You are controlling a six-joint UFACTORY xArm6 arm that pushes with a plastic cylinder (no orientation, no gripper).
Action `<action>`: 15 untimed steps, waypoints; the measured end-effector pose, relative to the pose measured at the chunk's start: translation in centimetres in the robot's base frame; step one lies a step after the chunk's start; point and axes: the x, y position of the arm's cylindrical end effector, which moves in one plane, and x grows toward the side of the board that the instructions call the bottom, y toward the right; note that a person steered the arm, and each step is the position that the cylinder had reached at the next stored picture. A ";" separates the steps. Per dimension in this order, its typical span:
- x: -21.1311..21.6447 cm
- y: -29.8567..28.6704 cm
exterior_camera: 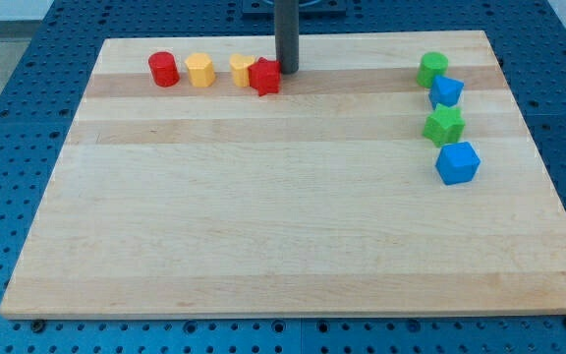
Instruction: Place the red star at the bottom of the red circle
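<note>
The red star [265, 76] lies near the board's top edge, left of centre, touching a yellow block [243, 70] on its left. The red circle [163, 69] stands further to the view's left, at the top left of the board. A yellow hexagon-like block [199, 70] sits between the red circle and the other yellow block. My tip [288, 70] is just right of the red star, touching or almost touching its upper right side.
At the view's right a column of blocks runs downward: a green circle [433, 69], a blue block [446, 92], a green star [444, 126] and a blue block [457, 163]. The wooden board [283, 236] lies on a blue perforated table.
</note>
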 end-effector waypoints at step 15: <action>4.1 -13.1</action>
